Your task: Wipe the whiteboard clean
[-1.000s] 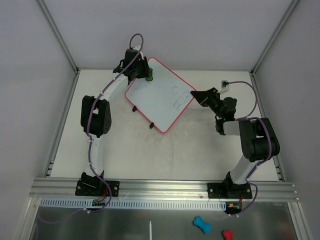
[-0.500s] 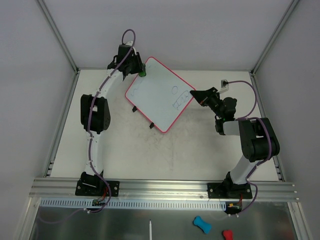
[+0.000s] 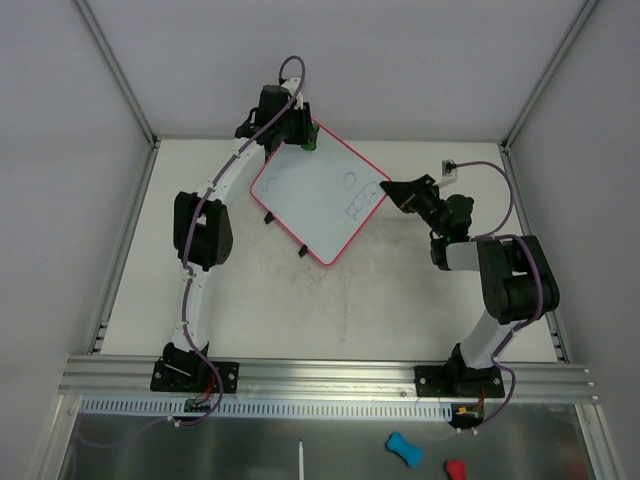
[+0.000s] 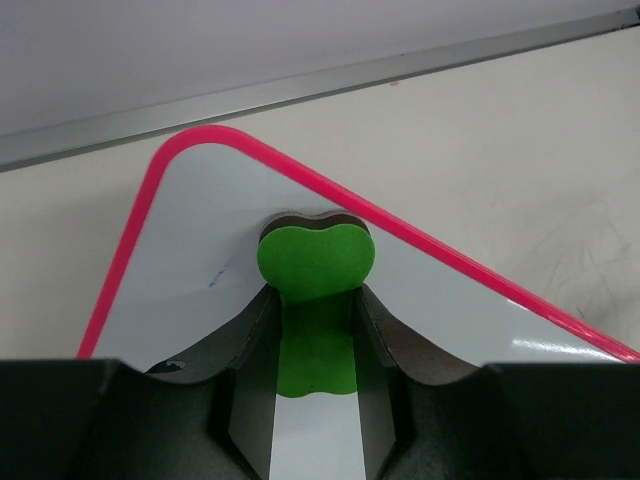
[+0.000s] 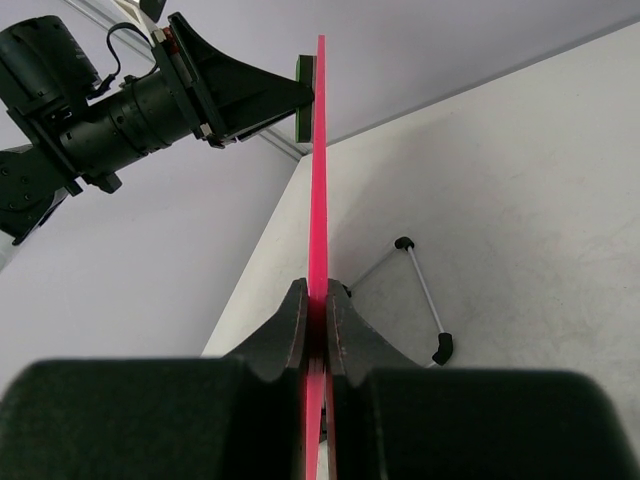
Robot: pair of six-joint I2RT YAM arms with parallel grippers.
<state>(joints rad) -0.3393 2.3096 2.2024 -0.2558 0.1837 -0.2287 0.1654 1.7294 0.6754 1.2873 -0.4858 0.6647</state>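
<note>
The whiteboard [image 3: 318, 196] is white with a pink-red frame and lies tilted at the table's back middle, with faint scribbles near its right corner. My left gripper [image 3: 303, 138] is shut on a green eraser [image 4: 315, 265] and presses it on the board's far corner [image 4: 190, 255]. My right gripper [image 3: 392, 192] is shut on the board's right edge, seen edge-on in the right wrist view [image 5: 319, 180]. The board's two black feet [image 3: 285, 232] show at its near-left edge.
The board's wire stand with black tips [image 5: 425, 295] shows under the board. A pale camera [image 3: 451, 169] sits on the right arm's wrist. Grey walls and a metal rail [image 4: 300, 90] close the table's back edge.
My left gripper moved the green eraser from the board's upper-left edge rightward to the far corner. The right gripper and the board have not moved.
</note>
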